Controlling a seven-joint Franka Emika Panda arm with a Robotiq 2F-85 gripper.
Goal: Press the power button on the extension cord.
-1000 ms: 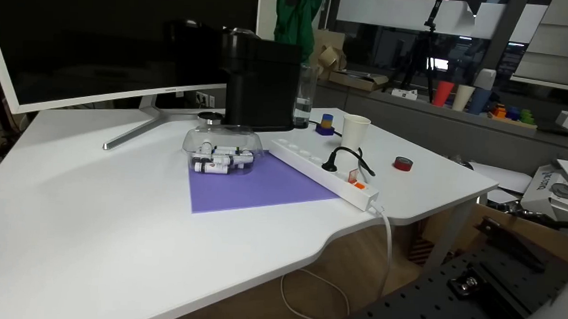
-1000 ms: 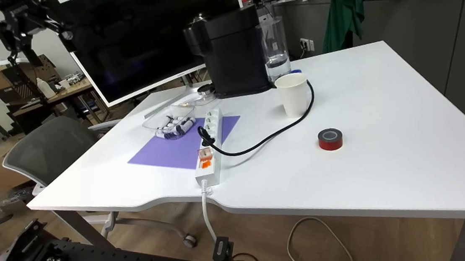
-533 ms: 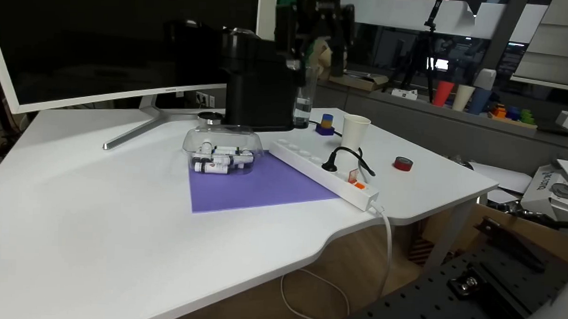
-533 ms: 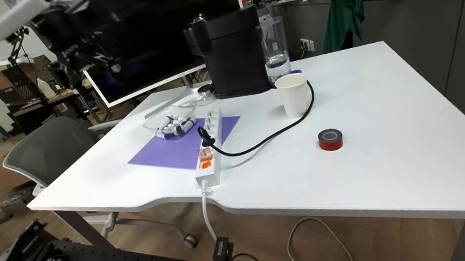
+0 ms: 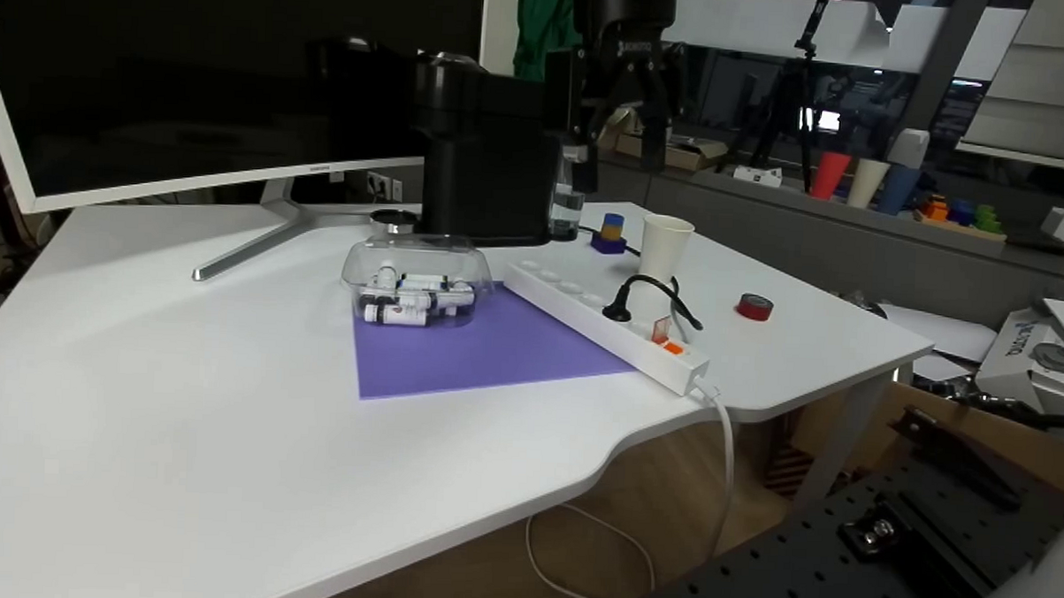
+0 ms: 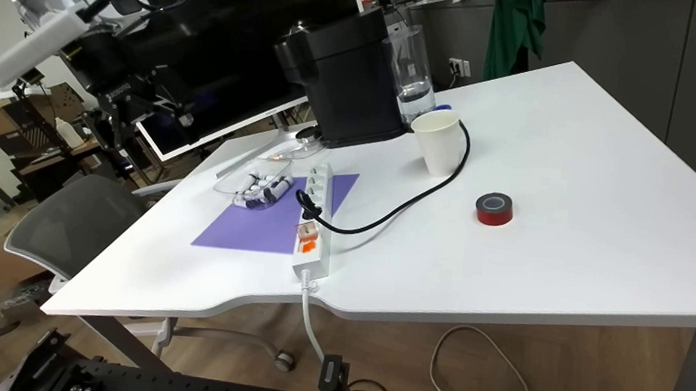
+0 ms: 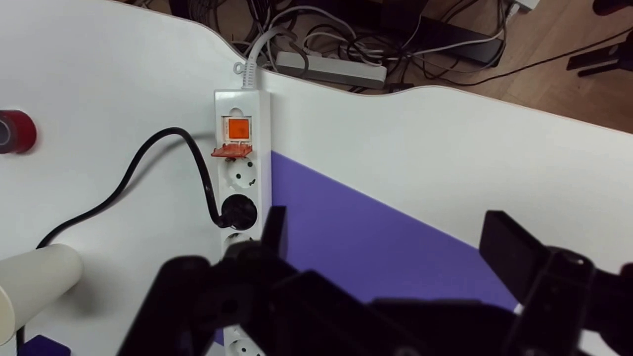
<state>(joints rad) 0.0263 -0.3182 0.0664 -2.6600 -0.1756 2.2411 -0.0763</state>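
The white extension cord strip [image 5: 584, 320] lies partly on a purple sheet [image 5: 459, 358]; it shows in both exterior views [image 6: 320, 262] and in the wrist view [image 7: 264, 118]. Its orange power button [image 7: 239, 129] is near the cable end, beside a raised clear red flap [image 7: 232, 150]. The button also shows in both exterior views [image 5: 674, 347] [image 6: 309, 246]. My gripper [image 5: 619, 163] is open and empty, high above the table and well apart from the strip. In the wrist view my gripper [image 7: 386, 222] hides part of the strip away from the button.
A black plug [image 7: 240, 211] with a stiff looping cable sits in the strip. A paper cup [image 5: 665, 242], a red tape roll [image 5: 755, 307], a clear box of small bottles [image 5: 417, 286], a coffee machine [image 5: 493, 156] and a monitor [image 5: 195, 66] stand around it.
My gripper has come into view above the table. It has moved rightward and a little lower in both exterior views. The strip and the other objects have not moved.
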